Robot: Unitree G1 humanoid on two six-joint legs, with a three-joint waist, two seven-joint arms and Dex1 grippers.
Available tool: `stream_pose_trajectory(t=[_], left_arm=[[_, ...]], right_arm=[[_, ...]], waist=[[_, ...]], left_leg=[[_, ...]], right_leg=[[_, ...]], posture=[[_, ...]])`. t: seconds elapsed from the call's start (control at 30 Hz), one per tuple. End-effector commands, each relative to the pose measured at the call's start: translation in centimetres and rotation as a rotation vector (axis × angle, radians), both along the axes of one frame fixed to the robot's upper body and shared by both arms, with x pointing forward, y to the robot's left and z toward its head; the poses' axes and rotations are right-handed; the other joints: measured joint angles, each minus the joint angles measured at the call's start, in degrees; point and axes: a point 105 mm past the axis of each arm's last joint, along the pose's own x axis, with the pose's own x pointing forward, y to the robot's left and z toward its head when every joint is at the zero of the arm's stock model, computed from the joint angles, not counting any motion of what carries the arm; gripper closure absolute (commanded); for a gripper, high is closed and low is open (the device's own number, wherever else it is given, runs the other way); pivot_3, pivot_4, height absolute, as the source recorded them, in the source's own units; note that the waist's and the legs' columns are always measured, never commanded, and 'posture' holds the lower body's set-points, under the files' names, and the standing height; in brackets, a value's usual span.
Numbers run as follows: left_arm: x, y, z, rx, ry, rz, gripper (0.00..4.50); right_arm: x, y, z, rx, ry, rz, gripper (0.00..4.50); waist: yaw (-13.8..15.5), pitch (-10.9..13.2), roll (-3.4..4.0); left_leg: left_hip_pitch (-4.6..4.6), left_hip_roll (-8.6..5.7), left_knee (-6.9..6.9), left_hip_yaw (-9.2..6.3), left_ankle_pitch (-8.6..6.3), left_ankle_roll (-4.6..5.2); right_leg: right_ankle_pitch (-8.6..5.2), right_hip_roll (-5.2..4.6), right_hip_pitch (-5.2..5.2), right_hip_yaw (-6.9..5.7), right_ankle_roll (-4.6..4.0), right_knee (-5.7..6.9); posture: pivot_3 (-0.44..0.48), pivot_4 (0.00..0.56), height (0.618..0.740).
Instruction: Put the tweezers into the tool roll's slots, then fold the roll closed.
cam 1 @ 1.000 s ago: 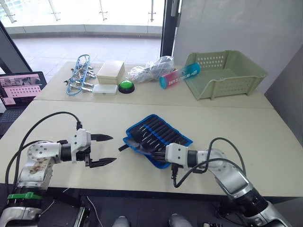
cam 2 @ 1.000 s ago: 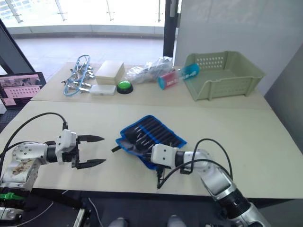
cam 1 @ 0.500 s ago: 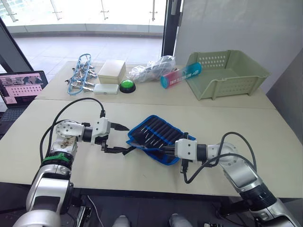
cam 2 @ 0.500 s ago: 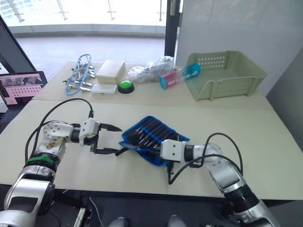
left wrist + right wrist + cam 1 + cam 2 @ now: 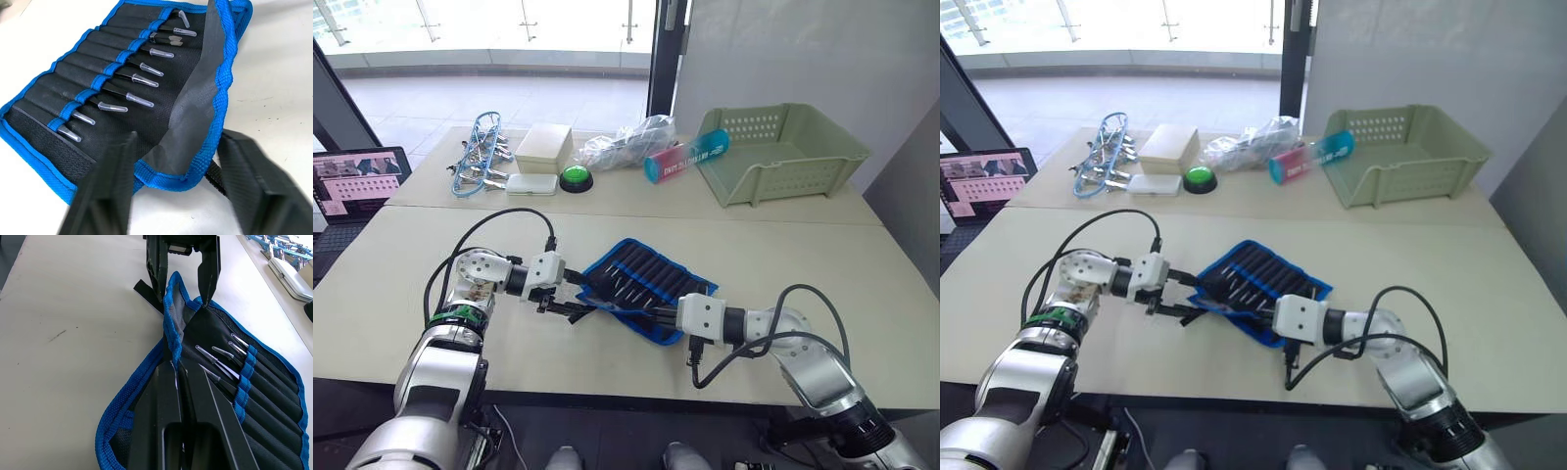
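Several tweezers: seated in the slots [image 5: 93, 73] of the tool roll [image 5: 646, 284], capped tips [image 5: 139, 100] poking out past the blue band; exact count not certain from these views
Roll position: lying open on the near desk [image 5: 862, 294], between the two arms; slotted face up; black strap [image 5: 146, 290] trailing off the end nearest the left arm
Flap: blue-edged side flap [image 5: 195, 107] partly lifted and curled over the tips, probably as the start of the closing fold
Left tool [image 5: 1178, 297]: jaws partly open and closing, nothing held; one finger either side of the roll's end by the strap, apparently lined up to take that edge
Right tool [image 5: 182, 382]: fingers pressed together, almost no gap, over the near blue edging; seemingly pinching or pinning the flap's fabric, though actual hold on cloth hard to confirm
Why held so: likely one end anchored by the right tool so the roll stays put while the other end gets taken for folding
Stage: loading seemingly done; folding barely begun, roll mostly flat
Risk: loose tips catching the flap or sliding out if the roll is tugged lengthwise
Far desk: green button [image 5: 574, 176], white box [image 5: 543, 147], blue-framed clip bundle [image 5: 478, 155], crumpled plastic bag [image 5: 626, 142], green basket [image 5: 783, 152]; all well apart from the roll
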Motion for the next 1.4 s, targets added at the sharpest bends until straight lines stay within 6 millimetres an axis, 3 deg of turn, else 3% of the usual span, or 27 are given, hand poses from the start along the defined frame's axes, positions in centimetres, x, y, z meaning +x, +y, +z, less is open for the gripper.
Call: stream_pose_trajectory(t=[0.03, 0.13, 0.5, 0.83, 0.97, 1.13, 1.33, 1.4], left_arm=[[0.3, -0.5, 1.2, -0.01, -0.025, -0.028, 3.48], [0.2, -0.4, 1.1, 0.01, -0.016, -0.032, 4.48], [-0.2, -0.1, 0.7, -0.004, 0.044, -0.022, 4.48], [-0.6, 0.7, 1.7, -0.07, 0.074, 0.002, 4.48], [-0.9, 1.8, 0.7, -0.009, 0.09, 0.03, 4.48], [-3.3, 2.8, 0.1, 0.029, 0.166, 0.029, 4.48], [-8.0, 1.0, 0.2, 0.002, 0.331, 0.055, 4.48], [-8.7, 0.4, 0.6, -0.055, 0.388, 0.101, 4.48]], right_arm=[[0.0, -0.3, 1.1, 0.015, -0.044, -0.032, 4.5], [0.0, -0.3, 1.0, 0.014, -0.041, -0.041, 4.5], [0.6, -0.6, 0.5, -0.019, -0.07, -0.094, 4.5], [0.5, -0.1, 0.6, -0.013, -0.055, -0.069, 4.5], [0.8, 0.1, 0.6, -0.002, -0.051, -0.071, 4.5], [0.9, 0.3, 0.0, -0.061, -0.09, -0.029, 4.5], [0.9, 0.4, 0.4, -0.071, -0.144, 0.025, 4.5], [1.2, 0.2, 0.1, -0.097, -0.154, 0.029, 4.5]], waist=[[0.0, 0.0, 0.0], [-0.1, 0.0, 0.0], [-0.2, 0.0, 0.0], [-0.2, 0.0, 0.0], [-0.3, 0.0, 0.0], [-0.4, 0.0, 0.02], [-0.2, 0.0, 0.04], [-0.1, 0.0, 0.05]], left_leg=[[0.0, 0.0, 0.0, 0.0, 0.0, 0.0], [0.01, 0.0, 0.0, 0.0, 0.0, 0.0], [0.01, 0.0, 0.01, -0.01, 0.0, 0.01], [0.02, 0.0, 0.05, -0.02, 0.01, 0.01], [0.06, 0.0, 0.05, -0.02, 0.01, 0.01], [0.11, 0.0, 0.05, -0.02, 0.01, 0.01], [0.15, 0.04, 0.05, -0.02, 0.01, 0.01], [0.17, 0.04, 0.08, -0.02, 0.01, 0.01]], right_leg=[[0.0, 0.0, 0.0, 0.0, 0.0, 0.0], [0.0, 0.0, 0.0, 0.0, 0.0, 0.02], [0.0, 0.0, 0.0, 0.0, 0.0, 0.06], [0.0, 0.0, 0.0, 0.0, 0.0, 0.15], [0.0, 0.01, 0.0, 0.0, 0.0, 0.19], [0.0, 0.0, -0.01, 0.0, 0.0, 0.31], [0.0, 0.0, 0.01, 0.0, 0.0, 0.4], [0.0, 0.0, 0.04, 0.0, 0.0, 0.39]], posture=[[0.0, 0.15, 0.74], [0.0, 0.15, 0.74], [0.0, 0.15, 0.74], [0.0, 0.15, 0.74], [0.0, 0.15, 0.74], [0.0, 0.15, 0.74], [0.0, 0.15, 0.74], [0.0, 0.15, 0.74]])
